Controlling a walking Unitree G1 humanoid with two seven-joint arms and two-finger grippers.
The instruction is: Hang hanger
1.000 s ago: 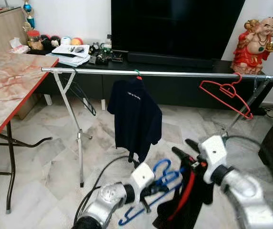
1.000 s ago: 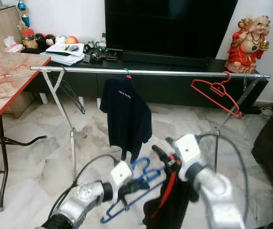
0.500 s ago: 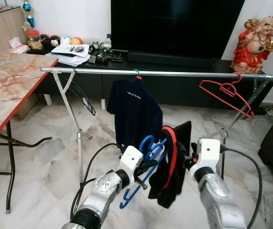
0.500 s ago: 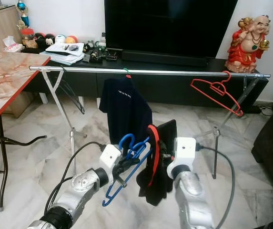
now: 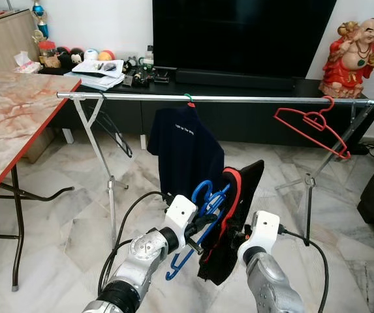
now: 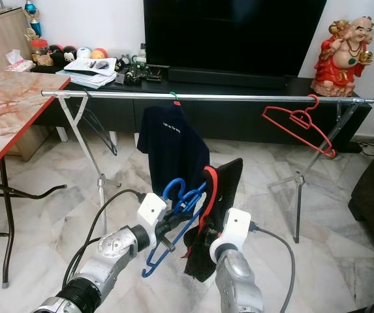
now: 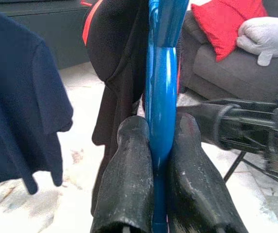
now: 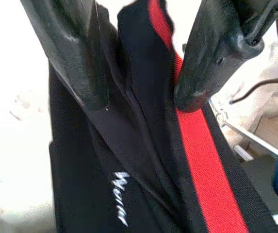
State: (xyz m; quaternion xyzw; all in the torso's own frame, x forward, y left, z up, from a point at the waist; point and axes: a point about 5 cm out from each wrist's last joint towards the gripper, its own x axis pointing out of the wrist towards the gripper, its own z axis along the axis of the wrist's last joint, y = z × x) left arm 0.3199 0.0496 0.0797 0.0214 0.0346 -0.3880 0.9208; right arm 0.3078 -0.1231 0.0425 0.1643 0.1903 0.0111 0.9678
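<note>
Blue hanger [image 5: 203, 207]: you have one, clamped between the left gripper's [image 7: 159, 145] two fingers, held below the rail [image 5: 222, 99]. One black garment [image 5: 229, 225] with red trim hangs beside it, close to the open right gripper [image 8: 139, 94]. You can count three hangers already on the rail: a dark one near its left end, a navy shirt [image 5: 185, 156] mid-rail and a red hanger [image 5: 311, 127] near its right end. Bare rail lies between them, and left of the shirt.

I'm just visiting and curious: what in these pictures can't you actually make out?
- Small white print on the navy shirt: too small in the eye views.
- Blue hanger: the black garment hides where its right end goes.
- White lettering on that garment, right wrist view: blurred, cut by the bottom edge.
</note>
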